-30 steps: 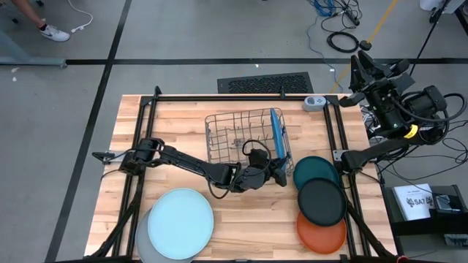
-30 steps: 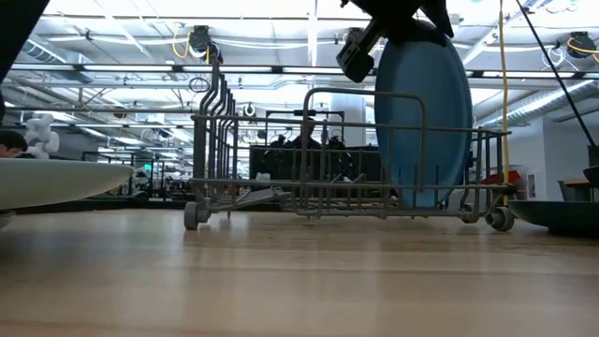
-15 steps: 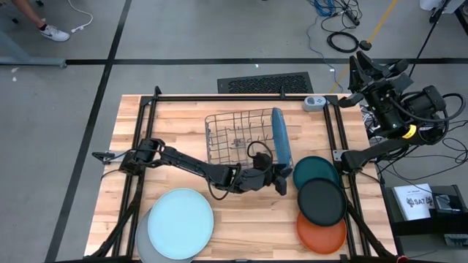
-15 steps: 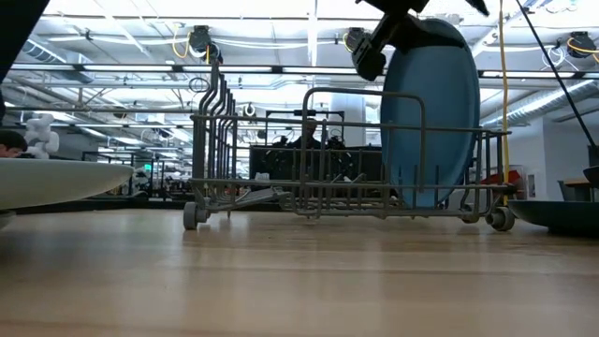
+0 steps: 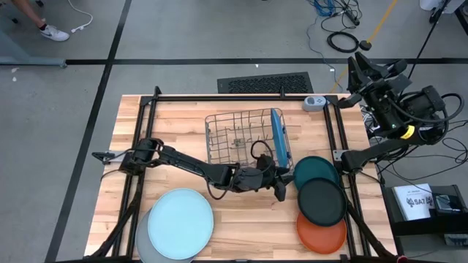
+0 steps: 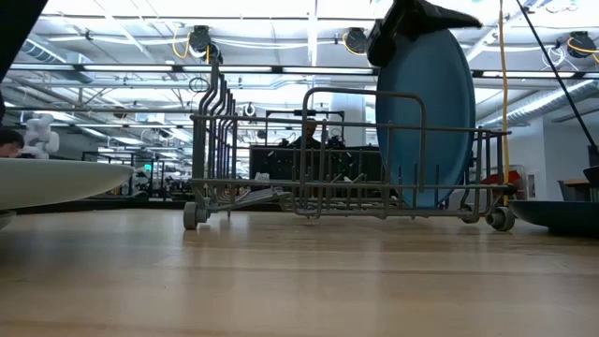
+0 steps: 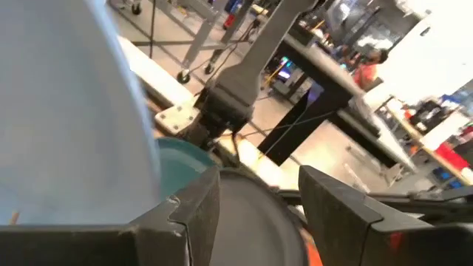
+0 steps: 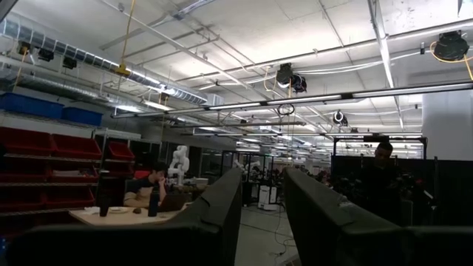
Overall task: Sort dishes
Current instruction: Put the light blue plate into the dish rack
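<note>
The medium blue plate [image 5: 277, 139] stands on its rim at the right end of the wire rack [image 5: 238, 139], seen face-on in the low view [image 6: 426, 122]. My left gripper [image 5: 280, 190] is open just off the rack's near right corner, beside the plate's upper rim [image 7: 66, 111], with nothing between its fingers [image 7: 259, 196]. The dark teal [image 5: 316, 170], black [image 5: 322, 202] and orange [image 5: 322, 232] plates lie flat in a row at the near right. The pale blue plate [image 5: 180, 223] lies on the grey one [image 5: 141, 245] at the near left. My right gripper [image 8: 259, 207] is open, raised beyond the table's far right corner [image 5: 360, 67].
A black frame [image 5: 219, 98] runs round the tabletop. A small white device [image 5: 314, 103] sits at the far right corner. Bare wood shows in front of the rack [image 6: 299, 271] and between the two groups of plates.
My left gripper has opened and let go of the medium blue plate's upper rim, then drawn back toward the table's near edge. The plate stays standing on its rim in the rack.
</note>
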